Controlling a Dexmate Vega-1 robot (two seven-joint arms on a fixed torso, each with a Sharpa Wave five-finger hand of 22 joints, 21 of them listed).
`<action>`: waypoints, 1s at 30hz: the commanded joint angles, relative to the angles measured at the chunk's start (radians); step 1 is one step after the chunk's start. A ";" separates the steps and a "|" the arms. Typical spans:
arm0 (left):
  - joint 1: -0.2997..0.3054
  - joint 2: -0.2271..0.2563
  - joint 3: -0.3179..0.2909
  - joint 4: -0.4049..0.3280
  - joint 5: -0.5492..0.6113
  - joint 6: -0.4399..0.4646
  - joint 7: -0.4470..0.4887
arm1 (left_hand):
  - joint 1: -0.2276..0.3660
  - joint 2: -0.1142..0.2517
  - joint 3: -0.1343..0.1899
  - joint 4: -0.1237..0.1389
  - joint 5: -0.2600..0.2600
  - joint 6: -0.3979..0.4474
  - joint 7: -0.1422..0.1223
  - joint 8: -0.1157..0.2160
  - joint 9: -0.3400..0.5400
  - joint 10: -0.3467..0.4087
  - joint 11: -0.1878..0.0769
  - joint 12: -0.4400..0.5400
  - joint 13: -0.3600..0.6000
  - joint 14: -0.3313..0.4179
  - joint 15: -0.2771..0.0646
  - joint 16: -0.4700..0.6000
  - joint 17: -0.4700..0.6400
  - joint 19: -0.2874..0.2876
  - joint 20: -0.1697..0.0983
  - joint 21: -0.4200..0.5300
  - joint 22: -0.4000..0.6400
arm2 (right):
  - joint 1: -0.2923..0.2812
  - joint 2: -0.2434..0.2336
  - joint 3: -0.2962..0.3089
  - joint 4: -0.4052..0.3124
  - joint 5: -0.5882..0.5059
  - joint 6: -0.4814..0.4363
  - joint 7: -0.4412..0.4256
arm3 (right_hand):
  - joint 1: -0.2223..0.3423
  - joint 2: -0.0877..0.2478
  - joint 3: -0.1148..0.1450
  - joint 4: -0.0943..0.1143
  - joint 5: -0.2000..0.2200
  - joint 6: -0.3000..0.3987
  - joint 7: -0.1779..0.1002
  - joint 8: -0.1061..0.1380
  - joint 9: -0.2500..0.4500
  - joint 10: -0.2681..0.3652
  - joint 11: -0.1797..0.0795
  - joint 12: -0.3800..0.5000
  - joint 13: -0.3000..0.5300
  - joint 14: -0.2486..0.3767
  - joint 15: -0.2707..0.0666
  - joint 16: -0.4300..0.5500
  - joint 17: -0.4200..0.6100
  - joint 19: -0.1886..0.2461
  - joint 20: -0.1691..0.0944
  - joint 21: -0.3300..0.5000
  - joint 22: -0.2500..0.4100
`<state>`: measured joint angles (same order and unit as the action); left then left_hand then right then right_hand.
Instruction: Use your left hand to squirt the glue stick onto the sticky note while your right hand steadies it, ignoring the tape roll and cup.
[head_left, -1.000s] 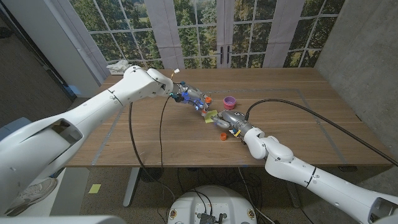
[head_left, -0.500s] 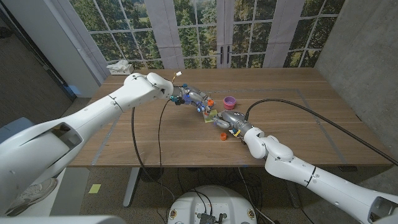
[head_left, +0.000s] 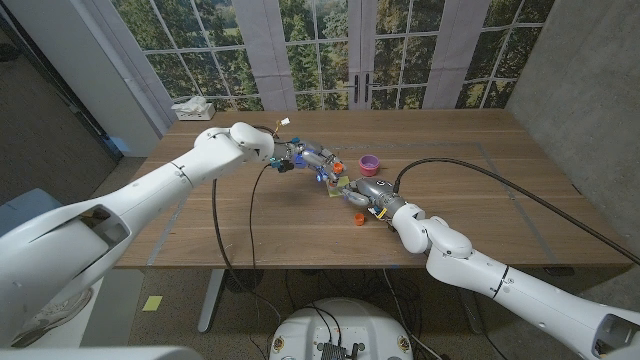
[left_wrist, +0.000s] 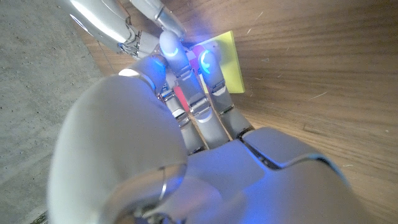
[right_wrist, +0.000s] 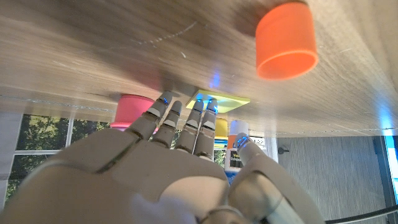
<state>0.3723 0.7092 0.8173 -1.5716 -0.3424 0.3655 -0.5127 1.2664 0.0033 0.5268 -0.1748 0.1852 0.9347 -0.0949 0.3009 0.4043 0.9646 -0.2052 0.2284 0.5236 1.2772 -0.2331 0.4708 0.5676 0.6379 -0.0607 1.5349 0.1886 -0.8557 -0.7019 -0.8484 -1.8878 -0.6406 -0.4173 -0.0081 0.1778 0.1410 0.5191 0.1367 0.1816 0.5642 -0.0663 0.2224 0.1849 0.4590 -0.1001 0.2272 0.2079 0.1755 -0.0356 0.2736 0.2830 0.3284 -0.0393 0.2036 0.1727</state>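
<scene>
Near the table's (head_left: 250, 225) middle, the left hand (head_left: 312, 160) is gripping what seems a glue stick (head_left: 330, 170) over the sticky note (head_left: 341, 185), the right hand's (head_left: 372, 193) spread fingers (right_wrist: 200, 118) pressing it.

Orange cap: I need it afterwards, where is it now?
In the head view the orange cap lies on the table just left of the right hand, nearer the robot than the sticky note.

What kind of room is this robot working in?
Probably an office or lab used for testing. A wooden table stands before tall paned windows that look onto trees, with a bare concrete wall at one side and a cable trailing over the tabletop.
</scene>
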 joint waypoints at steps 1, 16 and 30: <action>0.019 -0.020 -0.019 0.058 0.043 -0.091 -0.035 | 0.017 0.016 0.001 -0.002 -0.003 0.136 0.126 0.000 0.002 0.249 0.065 0.002 0.090 0.004 -0.004 -0.126 -0.001 -0.002 -0.145 0.003 0.005 | 0.000 -0.007 0.001 -0.011 0.006 -0.002 0.016 | -0.011 0.036 0.005 0.003 0.006 0.014 -0.002 -0.003 0.004 0.013 -0.002 0.000 0.004 0.007 -0.127 -0.003 0.002 0.003 -0.029 -0.002 0.002; 0.041 -0.050 -0.038 0.133 0.016 -0.136 -0.066 | 0.020 0.017 -0.004 -0.002 -0.004 0.137 0.128 -0.004 0.000 0.249 0.067 0.001 0.091 0.011 -0.004 -0.133 -0.017 -0.004 -0.144 0.005 0.005 | 0.006 -0.009 0.001 -0.008 0.021 0.003 0.033 | -0.019 0.036 0.005 0.005 0.007 0.015 0.000 -0.006 0.004 0.013 -0.002 -0.003 0.004 0.009 -0.127 -0.003 0.002 0.003 -0.028 -0.002 0.002; 0.038 -0.046 -0.022 0.158 0.094 -0.224 -0.073 | 0.021 0.018 -0.008 -0.001 -0.004 0.140 0.126 -0.008 -0.002 0.245 0.062 -0.002 0.093 0.009 -0.003 -0.137 -0.023 -0.017 -0.144 0.003 0.005 | 0.006 -0.015 0.003 -0.011 0.028 0.003 0.039 | -0.030 0.038 0.007 0.013 0.008 0.020 -0.001 -0.007 0.004 0.020 -0.004 -0.004 0.004 0.011 -0.128 -0.004 0.000 0.004 -0.028 -0.002 0.002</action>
<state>0.4092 0.6635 0.7856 -1.4322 -0.2942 0.1854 -0.5813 1.2665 0.0031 0.5238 -0.1728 0.1803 0.9348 -0.0948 0.2968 0.4001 0.9646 -0.2052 0.2188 0.5237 1.2895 -0.2289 0.4248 0.5433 0.6254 -0.0590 1.5349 0.1884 -0.8494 -0.7123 -0.8468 -1.8961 -0.6181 -0.4115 0.0222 0.1526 0.1291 0.5233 0.1409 0.1856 0.5751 -0.0662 0.2142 0.1839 0.4708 -0.1007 0.2233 0.2069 0.1754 -0.0356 0.2698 0.2833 0.3283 -0.0393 0.2036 0.1726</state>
